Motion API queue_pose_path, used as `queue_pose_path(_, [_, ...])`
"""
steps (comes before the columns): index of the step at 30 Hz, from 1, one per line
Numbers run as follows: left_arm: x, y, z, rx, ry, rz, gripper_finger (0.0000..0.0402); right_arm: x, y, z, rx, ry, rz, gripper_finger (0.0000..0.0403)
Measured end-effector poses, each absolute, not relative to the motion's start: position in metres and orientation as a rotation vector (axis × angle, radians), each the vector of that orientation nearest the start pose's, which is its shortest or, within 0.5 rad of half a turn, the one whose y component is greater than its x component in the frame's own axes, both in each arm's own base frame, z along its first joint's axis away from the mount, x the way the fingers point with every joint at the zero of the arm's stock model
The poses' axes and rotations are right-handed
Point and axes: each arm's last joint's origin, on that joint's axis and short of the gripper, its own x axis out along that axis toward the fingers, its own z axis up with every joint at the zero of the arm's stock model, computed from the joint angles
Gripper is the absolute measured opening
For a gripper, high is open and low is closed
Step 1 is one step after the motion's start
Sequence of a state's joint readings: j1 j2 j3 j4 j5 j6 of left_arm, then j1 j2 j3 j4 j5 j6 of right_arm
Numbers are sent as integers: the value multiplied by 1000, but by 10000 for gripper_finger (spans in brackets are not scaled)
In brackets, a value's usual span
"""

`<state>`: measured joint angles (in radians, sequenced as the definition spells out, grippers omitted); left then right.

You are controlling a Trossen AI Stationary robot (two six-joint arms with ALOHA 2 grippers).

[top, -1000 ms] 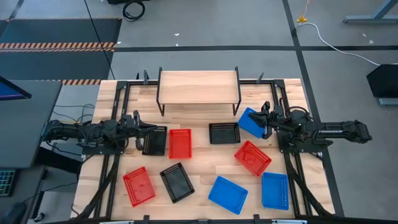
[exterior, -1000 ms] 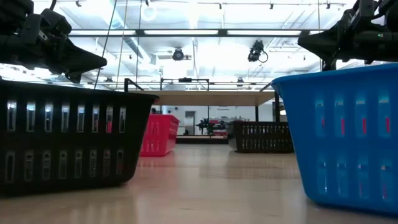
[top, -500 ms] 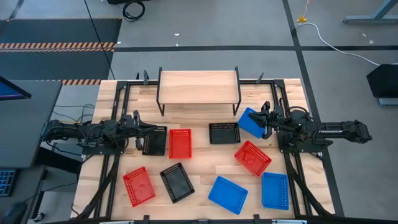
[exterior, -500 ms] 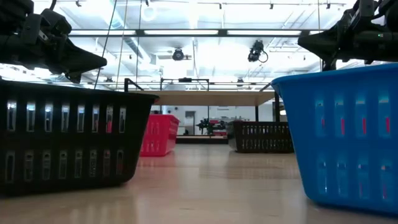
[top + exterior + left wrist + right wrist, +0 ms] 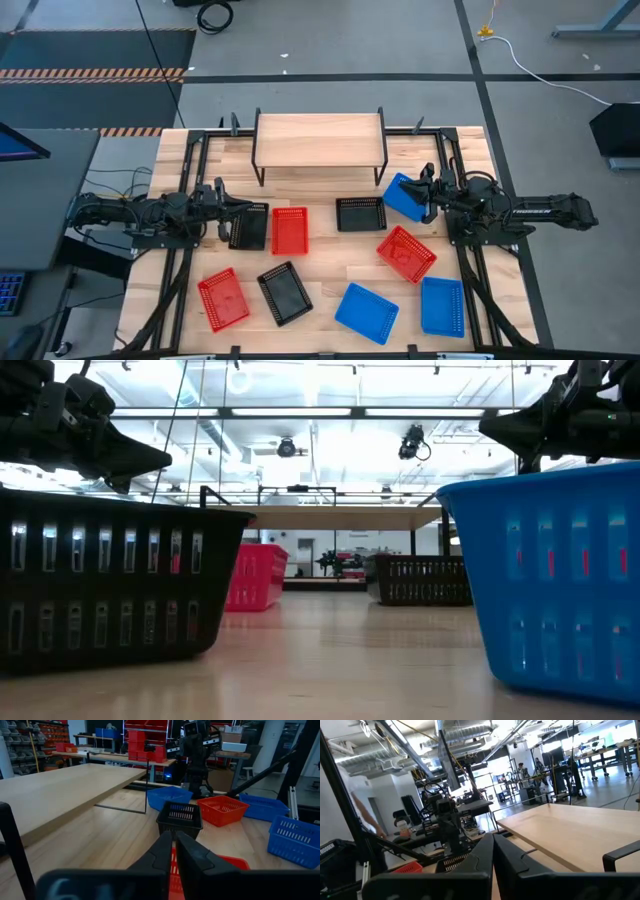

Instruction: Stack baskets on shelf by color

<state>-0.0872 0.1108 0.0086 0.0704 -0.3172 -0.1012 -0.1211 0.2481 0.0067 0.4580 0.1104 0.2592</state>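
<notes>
- Shelf [image 5: 319,133]: bare top, at the surface's [image 5: 340,255] far edge.
- Left hand [image 5: 228,208]: fingers together, above a black basket [image 5: 249,227] lying front-left of the shelf.
- Right hand [image 5: 424,194]: fingers together, above a tilted blue basket [image 5: 402,197] just off the shelf's front-right leg.

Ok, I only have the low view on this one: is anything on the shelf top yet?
Observer: No. From above, the shelf top is bare.
Operator: Where are the baskets, then?
Observer: All nine lie singly on the table, none stacked, for example the red basket near the middle.
Operator: And the hands?
Observer: The left hand is above a black basket, the right hand above a blue basket; the wrist views show both shut, holding nothing.
</notes>
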Motion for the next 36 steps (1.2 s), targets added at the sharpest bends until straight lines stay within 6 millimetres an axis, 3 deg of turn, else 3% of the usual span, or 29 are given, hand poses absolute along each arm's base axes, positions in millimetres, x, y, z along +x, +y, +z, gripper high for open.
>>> queue_pose_path(36, [103,0,164,-94,20,231,31,109,-17,189,256,-246,-202,14])
